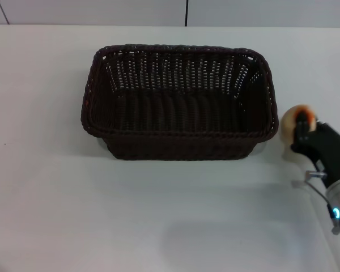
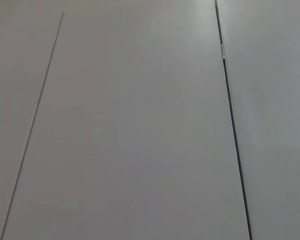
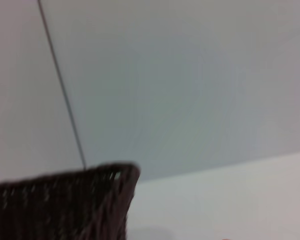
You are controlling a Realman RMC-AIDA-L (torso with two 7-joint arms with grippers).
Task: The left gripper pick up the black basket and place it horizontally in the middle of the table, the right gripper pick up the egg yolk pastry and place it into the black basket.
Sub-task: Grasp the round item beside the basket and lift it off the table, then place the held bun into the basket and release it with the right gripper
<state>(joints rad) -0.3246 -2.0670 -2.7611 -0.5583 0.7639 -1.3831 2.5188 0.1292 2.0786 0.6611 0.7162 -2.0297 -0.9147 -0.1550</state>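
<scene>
The black basket (image 1: 178,102) lies lengthwise across the middle of the white table (image 1: 73,215), open side up and with nothing inside. Its corner also shows in the right wrist view (image 3: 80,202). My right gripper (image 1: 302,126) is just beyond the basket's right end, shut on the egg yolk pastry (image 1: 294,118), a pale beige ball with an orange spot. The pastry is held near rim height, outside the basket. My left gripper is out of view; its wrist camera shows only grey wall panels.
A grey panelled wall (image 1: 187,11) with dark seams runs behind the table's far edge. The right arm's silver link with a blue light (image 1: 335,212) reaches in from the lower right.
</scene>
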